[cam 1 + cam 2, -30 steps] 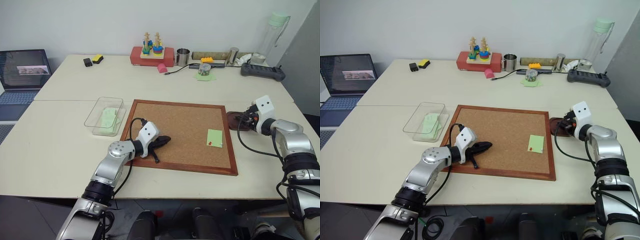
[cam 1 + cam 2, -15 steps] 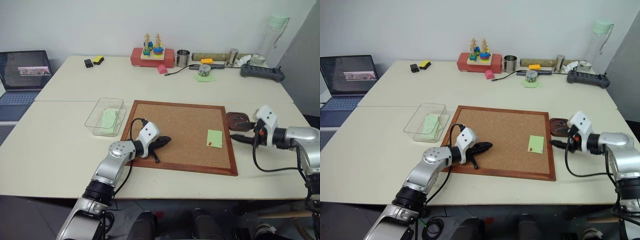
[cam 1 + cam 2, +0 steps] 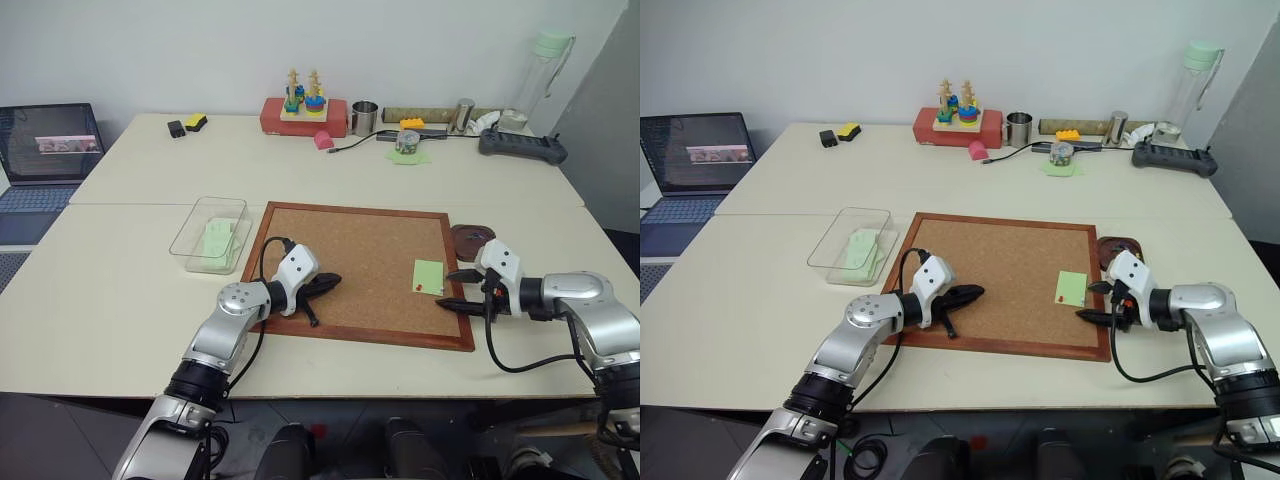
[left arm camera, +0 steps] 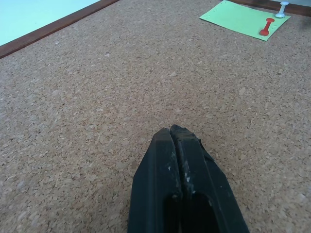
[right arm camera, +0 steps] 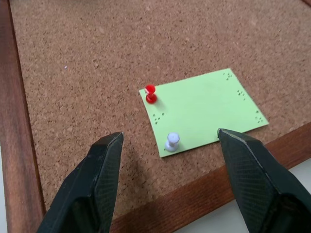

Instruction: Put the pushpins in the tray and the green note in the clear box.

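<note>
1. Nearest the robot, the left end effector (image 3: pixel 330 281) sits low over the corkboard (image 3: pixel 340 250) near its left side, fingers pressed tight together with nothing between them. The left wrist view shows the two black fingers (image 4: pixel 180 165) closed flat against each other over bare cork.
2. The right end effector (image 3: pixel 455 290) is at the board's right edge, pointing in toward the green note (image 3: pixel 428 276), fingers spread wide and gripping nothing. In the right wrist view the fingertips (image 5: pixel 109 145) straddle the note's near corner without touching it.
3. The green note is lying on the cork near the right frame, with a red pushpin (image 5: pixel 150 93) stuck in one corner and a pale, whitish pin (image 5: pixel 171 141) at the next corner along.
4. Just past the right end effector, the tray (image 3: pixel 468 238) sits on the table (image 3: pixel 120 290) touching the board's right frame. Can't make out what's in it.
5. Left of the board is the clear box (image 3: pixel 210 232), with a pale green sheet (image 3: pixel 217 238) already inside.
6. Way at the back of the table: a red block with a stacking toy (image 3: pixel 304 105), a metal cup (image 3: pixel 366 115), and a laptop (image 3: pixel 45 150) off to the left.
</note>
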Controlling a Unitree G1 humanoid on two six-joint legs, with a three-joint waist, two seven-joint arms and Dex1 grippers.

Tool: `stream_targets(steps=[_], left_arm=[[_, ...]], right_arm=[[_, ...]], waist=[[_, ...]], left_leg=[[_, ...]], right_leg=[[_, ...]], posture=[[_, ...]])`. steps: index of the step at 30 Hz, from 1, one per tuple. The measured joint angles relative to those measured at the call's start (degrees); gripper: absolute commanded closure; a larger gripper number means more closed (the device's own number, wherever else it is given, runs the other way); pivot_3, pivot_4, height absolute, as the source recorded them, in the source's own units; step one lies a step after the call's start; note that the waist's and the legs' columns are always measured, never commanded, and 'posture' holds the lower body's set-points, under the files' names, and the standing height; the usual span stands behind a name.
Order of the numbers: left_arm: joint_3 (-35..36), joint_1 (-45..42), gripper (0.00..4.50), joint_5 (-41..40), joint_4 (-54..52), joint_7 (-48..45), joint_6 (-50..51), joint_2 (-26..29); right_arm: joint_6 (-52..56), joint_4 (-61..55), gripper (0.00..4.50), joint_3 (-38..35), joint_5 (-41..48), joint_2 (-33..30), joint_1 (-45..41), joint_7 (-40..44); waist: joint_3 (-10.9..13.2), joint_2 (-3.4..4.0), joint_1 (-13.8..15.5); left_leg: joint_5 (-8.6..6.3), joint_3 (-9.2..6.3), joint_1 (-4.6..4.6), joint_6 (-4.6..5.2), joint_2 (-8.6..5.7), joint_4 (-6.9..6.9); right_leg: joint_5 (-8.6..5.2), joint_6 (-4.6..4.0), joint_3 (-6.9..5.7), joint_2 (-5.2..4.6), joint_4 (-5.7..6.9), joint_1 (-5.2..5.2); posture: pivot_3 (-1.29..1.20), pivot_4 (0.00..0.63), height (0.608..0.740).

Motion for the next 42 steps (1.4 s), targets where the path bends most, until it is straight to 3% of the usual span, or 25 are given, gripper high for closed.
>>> stream_targets(steps=[13,42], left_arm=[[0.0,0.16,4.5,0.0,-0.23,0.02,0.01,0.02],[-0.51,0.53,4.5,0.09,-0.78,-0.06,0.02,0.48]], right_arm=[[-0.57,0.89,4.47,0.03,0.03,0.26,0.39,0.4],[8.3,-4.03,4.47,-3.24,7.37,-1.12,-0.44,2.25]], waist=[[0.0,0.0,0.01],[0.02,-0.03,0.09]], left_leg=[[0.0,0.0,0.0,0.0,0.0,-0.04],[0.0,-0.05,0.02,0.0,-0.01,-0.32]], right_leg=[[-0.01,0.01,0.0,-0.01,-0.03,-0.01],[-0.17,0.02,-0.04,-0.1,-0.09,-0.04]], posture=[[0.0,0.15,0.74],[0.0,0.15,0.74]])
